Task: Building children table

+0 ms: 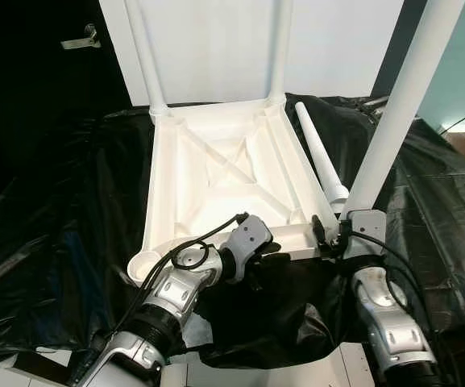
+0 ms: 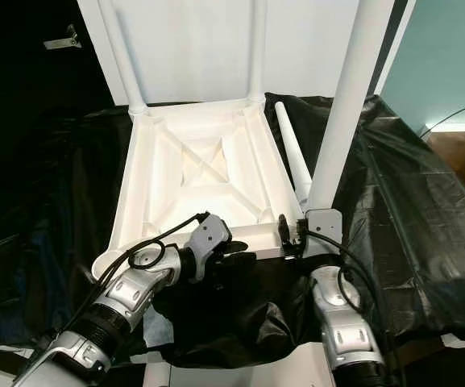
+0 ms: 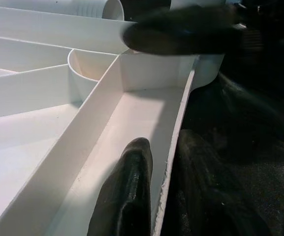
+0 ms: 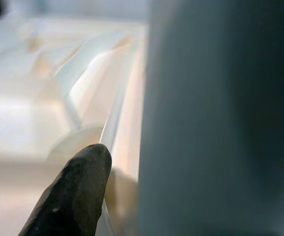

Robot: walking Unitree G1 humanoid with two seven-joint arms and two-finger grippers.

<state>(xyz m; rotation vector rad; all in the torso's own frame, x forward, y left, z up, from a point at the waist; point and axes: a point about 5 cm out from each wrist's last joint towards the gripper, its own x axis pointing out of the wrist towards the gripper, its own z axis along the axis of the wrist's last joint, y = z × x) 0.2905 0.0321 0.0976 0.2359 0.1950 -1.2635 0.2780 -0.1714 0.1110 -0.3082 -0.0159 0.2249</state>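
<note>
Your right gripper (image 1: 338, 230) is open around the base of a long white leg (image 1: 401, 97), which stands steeply upward from the fingers and leans slightly away to the right; its foot sits at or just above the near right corner socket of the upturned white tabletop (image 1: 224, 173), though you cannot tell from here whether it is seated. Your left gripper (image 1: 276, 256) is narrow, pinching the near rim of the tabletop just to the left of the right gripper, one black finger (image 3: 127, 196) inside the rim channel and the other outside against the black sheet (image 1: 55, 210). Beyond both grippers, two legs (image 1: 143, 52) already stand in the far corner sockets, and one loose leg (image 1: 319, 153) lies on the sheet just beyond the right gripper, alongside the tabletop's right edge. The empty near left socket (image 1: 142, 264) lies off to the left of the left gripper. The likely trouble is the lean: if you press down while the leg is tilted, it may jam or skid off the socket lip. The tabletop could also slide on the slick sheet if the left grip slackens, and a wide swing may knock the loose leg away.
</note>
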